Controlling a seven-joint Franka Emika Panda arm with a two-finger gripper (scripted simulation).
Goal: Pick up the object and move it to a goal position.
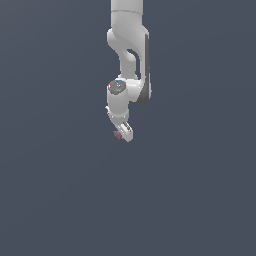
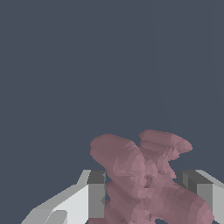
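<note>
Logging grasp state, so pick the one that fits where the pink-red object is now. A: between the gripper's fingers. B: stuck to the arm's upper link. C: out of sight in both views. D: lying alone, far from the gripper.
A: in the wrist view the lumpy pink-red object sits between the gripper fingers, and the exterior view shows it at the gripper's tip.

You see the arm (image 1: 127, 60) in smooth white plastic-like shell with a soft sheen and dark grey trim. Your end effector (image 2: 144, 197) has flat, matt grey fingers (image 2: 96, 194). The object (image 2: 140, 175) looks matt, dull pink-red, lumpy and faceted, without gloss.
</note>
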